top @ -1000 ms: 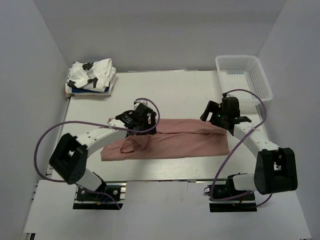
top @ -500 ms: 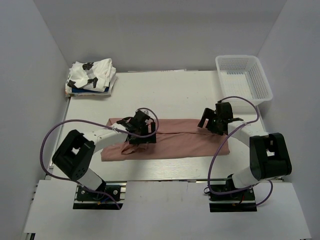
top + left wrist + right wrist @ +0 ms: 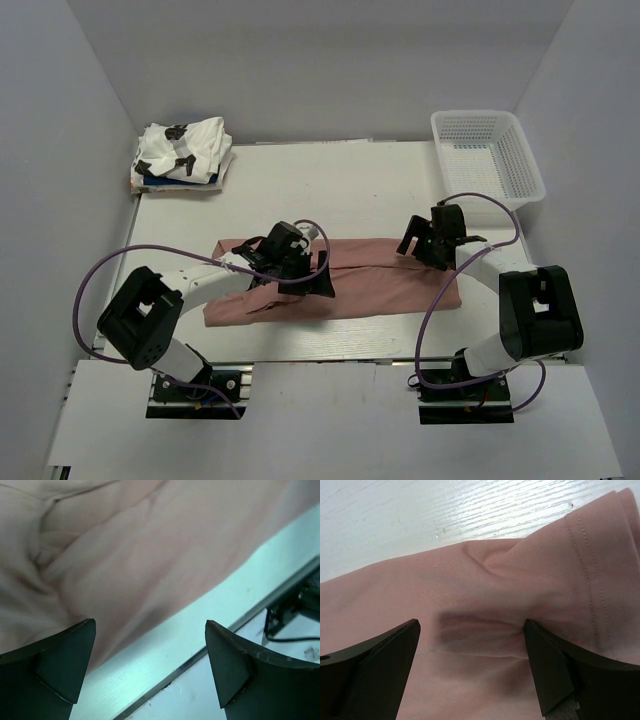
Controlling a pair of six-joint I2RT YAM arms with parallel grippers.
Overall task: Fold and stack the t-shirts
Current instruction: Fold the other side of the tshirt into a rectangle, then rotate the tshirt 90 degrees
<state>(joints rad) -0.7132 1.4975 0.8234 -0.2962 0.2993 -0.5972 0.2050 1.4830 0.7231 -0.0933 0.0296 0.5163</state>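
The dusty-pink t-shirt (image 3: 385, 280) lies on the table folded into a long strip running left to right. My left gripper (image 3: 312, 280) is open and empty, low over the strip's near edge left of centre. The left wrist view shows pink cloth (image 3: 125, 555) and the table's front edge between the open fingers (image 3: 65, 665). My right gripper (image 3: 415, 242) is open and empty just above the strip's right end, with hemmed pink cloth (image 3: 485, 595) between its fingers (image 3: 555, 665). The white t-shirt with black print (image 3: 185, 148) lies folded on the blue one (image 3: 152, 182) at the back left.
A white plastic mesh basket (image 3: 488, 150) stands at the back right corner. The white table (image 3: 340, 190) is bounded by grey walls on three sides. Both arms' purple cables loop out beside the pink shirt.
My left gripper has moved right and toward the near edge of the pink shirt. My right gripper came down onto the shirt's right end, then stayed. The raised fold is still there.
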